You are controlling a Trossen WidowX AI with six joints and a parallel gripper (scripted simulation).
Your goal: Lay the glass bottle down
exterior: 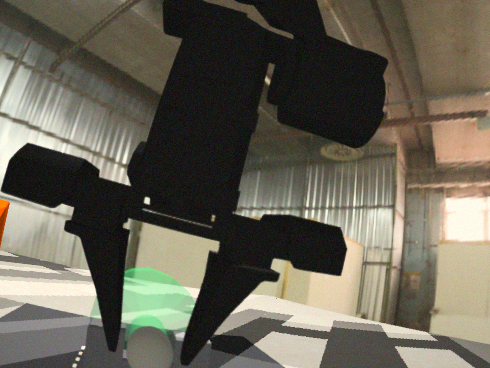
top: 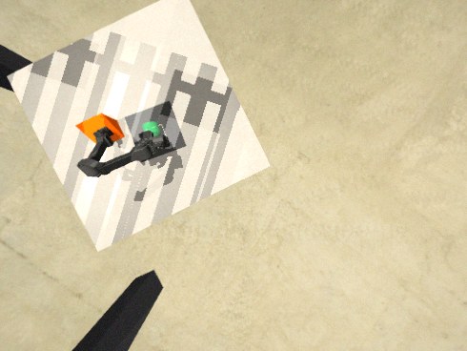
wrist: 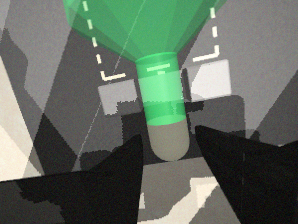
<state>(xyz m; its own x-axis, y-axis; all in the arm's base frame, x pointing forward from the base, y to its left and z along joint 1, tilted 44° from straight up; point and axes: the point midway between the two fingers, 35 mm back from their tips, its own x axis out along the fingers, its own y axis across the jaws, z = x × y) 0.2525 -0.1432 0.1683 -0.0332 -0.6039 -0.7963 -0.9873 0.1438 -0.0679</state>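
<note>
Readable text: none on any surface | labels, brands: none legible | numbers: none legible | signs: none that can be read

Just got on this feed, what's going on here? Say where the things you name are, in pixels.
The gripper (top: 159, 138) (exterior: 147, 356) (wrist: 168, 136) is open around the grey end of a green glass bottle (top: 151, 128) (exterior: 160, 290) (wrist: 150, 30), touching neither side. The bottle lies on its side, neck in the U-shaped rest (wrist: 210, 81), and what shows of its body sits between the dashed lines. It looks set down and let go.
</note>
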